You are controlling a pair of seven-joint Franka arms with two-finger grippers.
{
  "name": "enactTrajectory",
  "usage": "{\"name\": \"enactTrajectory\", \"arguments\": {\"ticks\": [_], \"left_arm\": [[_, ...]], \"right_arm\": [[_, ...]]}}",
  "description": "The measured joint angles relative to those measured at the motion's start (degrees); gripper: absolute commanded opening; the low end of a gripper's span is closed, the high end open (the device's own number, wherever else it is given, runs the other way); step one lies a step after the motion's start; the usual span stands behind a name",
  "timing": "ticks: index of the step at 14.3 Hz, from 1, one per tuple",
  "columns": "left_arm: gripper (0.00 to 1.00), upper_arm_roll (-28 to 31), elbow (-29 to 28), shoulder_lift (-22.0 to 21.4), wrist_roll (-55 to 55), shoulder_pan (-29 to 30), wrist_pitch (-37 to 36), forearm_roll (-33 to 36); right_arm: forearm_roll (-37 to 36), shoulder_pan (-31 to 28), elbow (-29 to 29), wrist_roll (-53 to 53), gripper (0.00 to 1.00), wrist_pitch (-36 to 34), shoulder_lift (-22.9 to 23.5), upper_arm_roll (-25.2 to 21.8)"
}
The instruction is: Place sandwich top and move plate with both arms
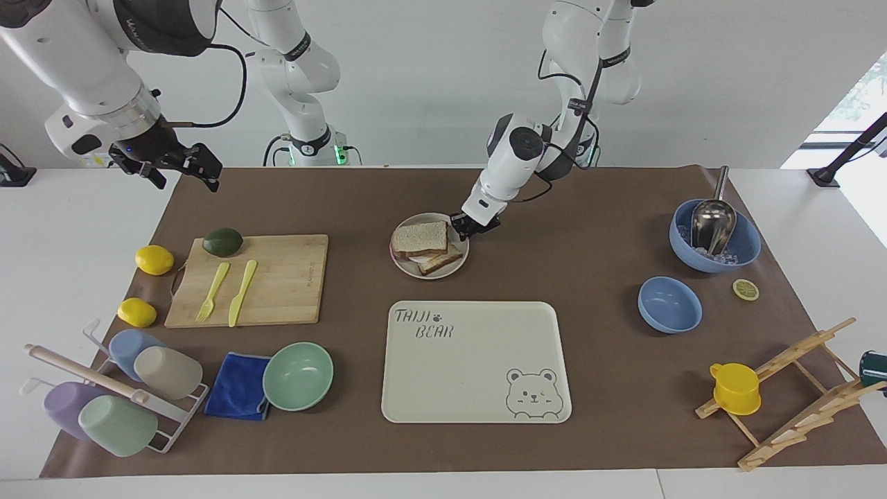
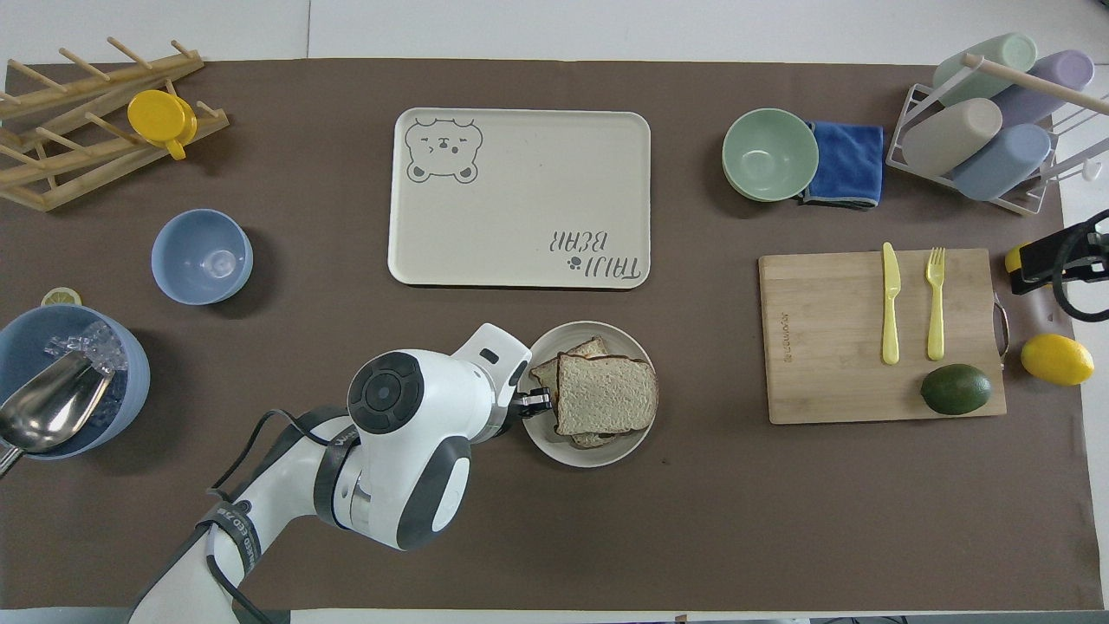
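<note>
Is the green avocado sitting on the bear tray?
No, the avocado lies on the wooden cutting board, toward the right arm's end of the table.

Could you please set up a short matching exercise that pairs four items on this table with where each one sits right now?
Things:
1. sandwich top
2. avocado
3. metal scoop
4. yellow cup

Places:
A. in the large blue bowl of ice
B. on the wooden rack
C. on the plate, atop the other slices
D. on the cutting board

Pairs: 1-C, 2-D, 3-A, 4-B
</note>
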Motion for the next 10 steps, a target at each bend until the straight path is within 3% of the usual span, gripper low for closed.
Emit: {"name": "enactTrajectory", "arguments": {"ticks": [4,10], "left_arm": [[0.00,0.95,8.31,-1.40,0.10,7.10,-12.61,0.02],[0.00,1.21,16.29,0.89,0.33,15.71,-14.58,0.06]], "right_arm": [[0.00,0.00,0.00,0.00,1.00,0.00,0.00,0.00],[0.00,0.00,0.00,0.00,1.00,0.00,0.00,0.00]]}}
